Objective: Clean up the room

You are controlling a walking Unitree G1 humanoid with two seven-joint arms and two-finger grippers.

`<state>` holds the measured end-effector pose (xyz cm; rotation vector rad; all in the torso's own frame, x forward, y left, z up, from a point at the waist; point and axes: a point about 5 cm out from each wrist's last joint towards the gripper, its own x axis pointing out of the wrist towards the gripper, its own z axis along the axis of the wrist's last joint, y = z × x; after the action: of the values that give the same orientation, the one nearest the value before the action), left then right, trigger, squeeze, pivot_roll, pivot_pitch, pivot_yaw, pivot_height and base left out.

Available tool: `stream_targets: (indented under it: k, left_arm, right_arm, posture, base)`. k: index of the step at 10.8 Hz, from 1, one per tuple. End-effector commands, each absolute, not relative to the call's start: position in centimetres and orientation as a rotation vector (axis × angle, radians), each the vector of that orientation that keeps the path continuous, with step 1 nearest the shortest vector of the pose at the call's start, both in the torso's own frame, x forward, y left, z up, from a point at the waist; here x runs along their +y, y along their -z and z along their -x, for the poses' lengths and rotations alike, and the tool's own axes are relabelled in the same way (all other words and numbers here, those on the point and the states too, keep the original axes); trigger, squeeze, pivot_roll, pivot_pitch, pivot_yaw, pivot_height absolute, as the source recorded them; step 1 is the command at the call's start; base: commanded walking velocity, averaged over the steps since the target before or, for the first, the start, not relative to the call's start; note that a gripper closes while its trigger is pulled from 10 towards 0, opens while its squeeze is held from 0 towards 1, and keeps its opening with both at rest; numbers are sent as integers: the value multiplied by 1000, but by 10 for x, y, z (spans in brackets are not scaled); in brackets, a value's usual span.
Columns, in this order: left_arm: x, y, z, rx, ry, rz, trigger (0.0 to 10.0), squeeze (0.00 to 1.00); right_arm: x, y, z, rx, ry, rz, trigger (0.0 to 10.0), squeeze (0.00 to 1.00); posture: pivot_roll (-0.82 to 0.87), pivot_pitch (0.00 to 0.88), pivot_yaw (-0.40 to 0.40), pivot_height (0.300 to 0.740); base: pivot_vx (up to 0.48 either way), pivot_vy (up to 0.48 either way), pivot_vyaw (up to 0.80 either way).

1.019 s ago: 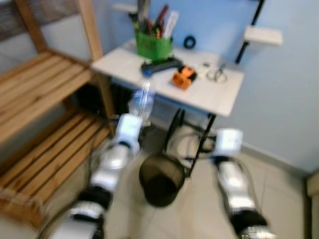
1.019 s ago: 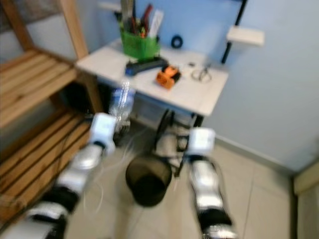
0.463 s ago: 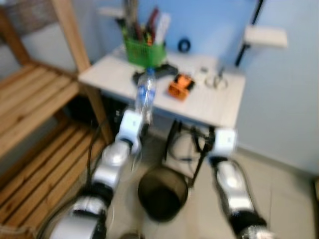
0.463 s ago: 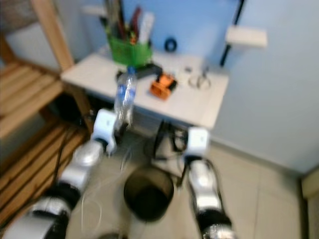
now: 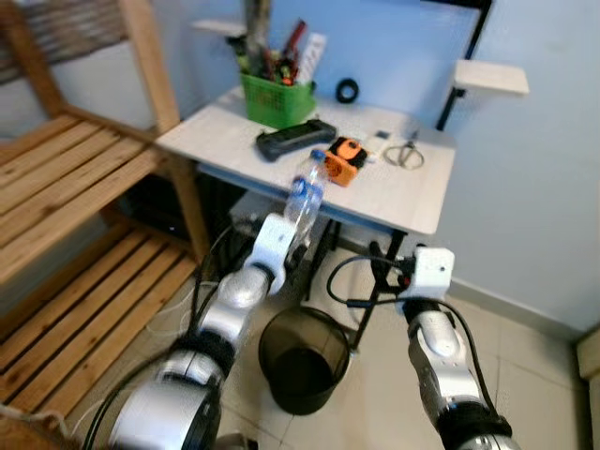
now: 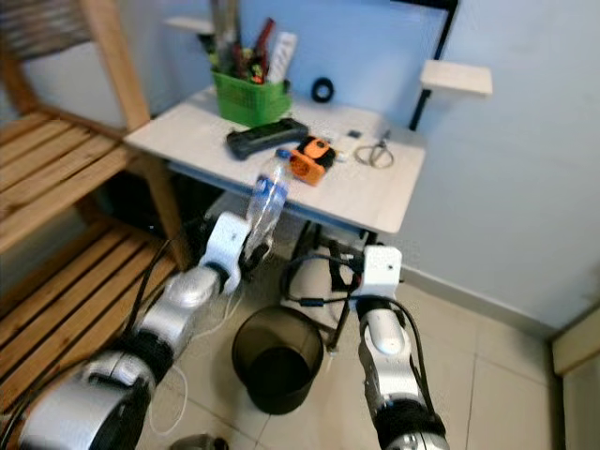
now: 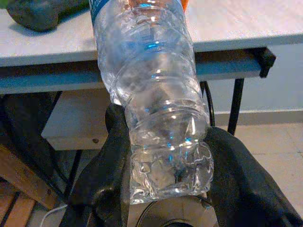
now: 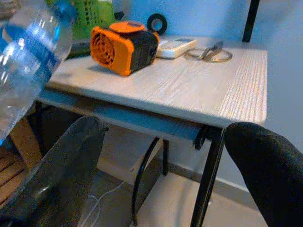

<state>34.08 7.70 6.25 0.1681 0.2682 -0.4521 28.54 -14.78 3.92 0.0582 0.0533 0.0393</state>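
Since a second ago the left gripper (image 7: 163,189) has carried the clear plastic bottle (image 5: 305,199) across, jaws pinching its base beside the counter (image 5: 412,202). Held so low, the bottle could tip or slip and miss the black wire bin (image 5: 302,358) below the counter. The right gripper (image 8: 156,175) hangs with jaws spread.

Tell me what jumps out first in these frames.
The left gripper holds a clear plastic bottle by its base, raised in front of the white table's near edge. Below it, a black mesh bin stands on the floor between the two arms. On the table sit an orange and black gadget and a green basket full of tools; the right gripper hangs open, with nothing between its fingers.
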Motion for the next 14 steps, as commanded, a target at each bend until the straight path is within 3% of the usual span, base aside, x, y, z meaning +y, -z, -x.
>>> stream_targets:
  k: [1, 6, 10, 12, 14]
  left_arm:
    - [69, -72, -346, 240, 467, -168, 10000, 0]
    - [52, -68, -345, 306, 487, -166, 10000, 0]
    - [44, -50, -332, 393, 449, -96, 10000, 0]
    - [25, -39, -318, 450, 449, -17, 10000, 0]
    - [11, -37, -309, 400, 461, -106, 10000, 0]
  right_arm:
    - [-149, -41, -284, 49, -35, -54, 10000, 0]
    - [-161, -31, -254, 91, -13, -44, 10000, 0]
    - [-177, -37, -252, 95, 5, -18, 10000, 0]
    - [-175, -36, -250, 109, -7, -16, 10000, 0]
    - [-171, -36, -252, 113, -18, -22, 10000, 0]
  posture:
    - [-3, 28, -6, 740]
    - [-37, 114, -34, 740]
    - [-55, 122, -45, 740]
    - [-38, 119, -56, 740]
    - [-22, 107, -60, 740]
  base:
    - [0, 0, 0]
    - [0, 0, 0]
    - [0, 0, 0]
    - [0, 0, 0]
    - [0, 0, 0]
